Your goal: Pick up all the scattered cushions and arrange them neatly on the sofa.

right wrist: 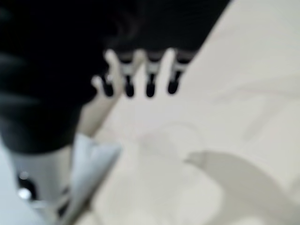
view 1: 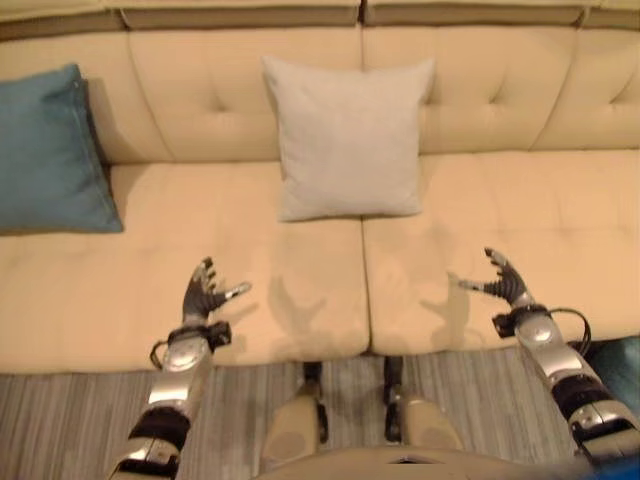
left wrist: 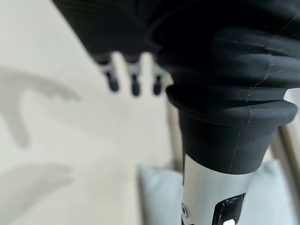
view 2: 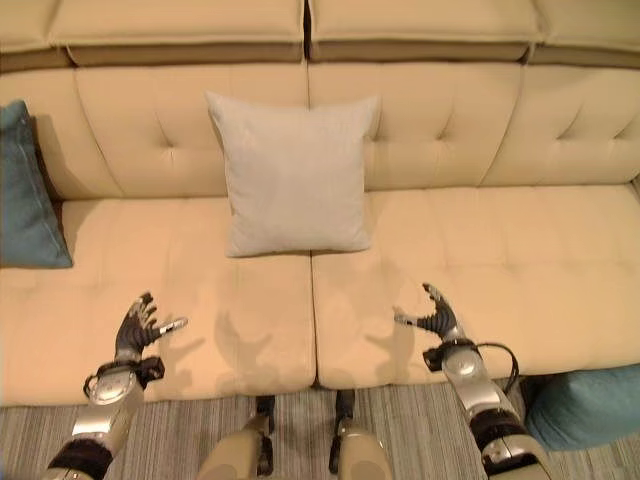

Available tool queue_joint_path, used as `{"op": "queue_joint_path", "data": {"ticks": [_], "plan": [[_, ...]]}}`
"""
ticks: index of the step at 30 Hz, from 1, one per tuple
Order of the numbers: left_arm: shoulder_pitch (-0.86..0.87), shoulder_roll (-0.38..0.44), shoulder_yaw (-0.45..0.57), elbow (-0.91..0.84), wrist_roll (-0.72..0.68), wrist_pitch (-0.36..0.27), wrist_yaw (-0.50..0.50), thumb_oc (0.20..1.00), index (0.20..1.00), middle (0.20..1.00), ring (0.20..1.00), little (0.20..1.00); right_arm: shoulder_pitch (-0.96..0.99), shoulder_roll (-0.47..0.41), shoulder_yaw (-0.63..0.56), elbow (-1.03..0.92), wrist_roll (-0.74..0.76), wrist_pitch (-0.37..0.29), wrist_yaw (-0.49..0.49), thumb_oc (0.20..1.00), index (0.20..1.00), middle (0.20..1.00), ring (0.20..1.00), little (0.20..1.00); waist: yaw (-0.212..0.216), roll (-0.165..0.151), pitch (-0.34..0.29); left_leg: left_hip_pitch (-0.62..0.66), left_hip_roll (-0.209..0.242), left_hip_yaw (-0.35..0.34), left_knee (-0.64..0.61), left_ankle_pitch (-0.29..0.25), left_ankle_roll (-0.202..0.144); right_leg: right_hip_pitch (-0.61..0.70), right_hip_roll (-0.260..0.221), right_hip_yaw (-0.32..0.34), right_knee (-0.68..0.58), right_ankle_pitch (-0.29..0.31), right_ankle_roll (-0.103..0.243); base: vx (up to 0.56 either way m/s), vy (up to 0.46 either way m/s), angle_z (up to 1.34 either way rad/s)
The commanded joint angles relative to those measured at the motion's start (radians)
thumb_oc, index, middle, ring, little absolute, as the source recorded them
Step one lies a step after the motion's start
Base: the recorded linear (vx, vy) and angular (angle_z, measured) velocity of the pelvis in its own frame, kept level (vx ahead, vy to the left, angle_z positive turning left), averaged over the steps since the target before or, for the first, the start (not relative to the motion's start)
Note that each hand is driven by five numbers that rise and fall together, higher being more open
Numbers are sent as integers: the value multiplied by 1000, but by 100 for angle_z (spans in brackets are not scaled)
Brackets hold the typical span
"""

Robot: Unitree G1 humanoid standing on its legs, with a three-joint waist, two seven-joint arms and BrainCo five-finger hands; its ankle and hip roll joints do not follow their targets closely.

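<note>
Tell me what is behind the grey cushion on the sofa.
The grey cushion leans upright against the sofa's tufted backrest, over the seam between two back sections. The stretch of backrest directly behind it is covered, so anything tucked there cannot be seen.

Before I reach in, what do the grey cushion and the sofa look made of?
Grey cushion: apparently woven fabric, matte, with a fine even texture and soft corners. Sofa: cream upholstery, smooth with a slight sheen and button tufting on the backrest; it could be leather or faux leather, hard to tell.
</note>
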Motion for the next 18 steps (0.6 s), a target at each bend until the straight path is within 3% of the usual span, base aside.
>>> {"op": "queue_joint_path", "data": {"ticks": [1,6,10,11,12,14,16,17,18], "plan": [[-30,-16,6,93,88,8,-41,1000,1000,1000,1000,1000,5,-40,28,-10,-79,-8,25,1000,1000,1000,1000,1000,2,-9,-61,53,35,26,49,-27,-70,-1,-18,-14,79,-25,59,-13,-88,-8],[27,-60,11,254,148,41,-67,1000,1000,1000,1000,1000,101,7,8,73,-62,-11,47,1000,1000,1000,1000,1000,-6,-6,-82,99,61,26,60,-18,-87,75,11,-11,76,-57,39,-43,-100,-5],[21,-82,2,365,175,56,-84,1000,1000,1000,1000,1000,131,20,23,126,-65,-12,52,1000,1000,1000,1000,1000,-16,-13,-66,60,90,33,117,33,-114,107,33,-31,45,-66,17,-194,-114,15],[13,-95,-2,408,186,60,-93,1000,1000,1000,1000,1000,123,31,34,175,-61,-8,55,1000,1000,1000,1000,1000,-17,-36,-54,56,68,33,239,-32,-91,87,20,-33,49,-46,9,-251,-83,19],[12,-95,-2,408,186,60,-93,1000,1000,1000,1000,1000,122,32,34,175,-61,-8,55,1000,1000,1000,1000,1000,-19,-36,-57,52,67,32,239,-31,-91,83,19,-34,49,-45,10,-284,-82,2],[14,-114,-5,444,201,63,-101,1000,1000,1000,1000,1000,119,36,42,215,-77,-2,57,1000,1000,1000,1000,1000,-19,-55,-60,60,19,6,359,-108,-76,66,1,-28,48,-17,12,-154,-18,6],[15,-121,-6,459,204,68,-106,1000,1000,1000,1000,1000,119,42,38,238,-78,2,57,1000,1000,1000,1000,1000,-25,-60,-71,71,1,3,372,-136,-68,57,-3,-25,47,-6,15,-145,63,14],[13,-148,-3,483,193,71,-112,1000,1000,1000,1000,1000,120,63,25,300,-77,20,66,1000,1000,1000,1000,1000,-34,-47,-93,163,-56,-54,365,-192,-60,16,5,-4,64,19,28,-166,114,4],[13,-148,-3,483,193,71,-112,1000,1000,1000,1000,1000,120,63,26,301,-76,20,66,1000,1000,1000,1000,1000,-33,-45,-90,168,-55,-53,363,-193,-60,19,7,-4,64,18,28,-162,139,-3]]}}
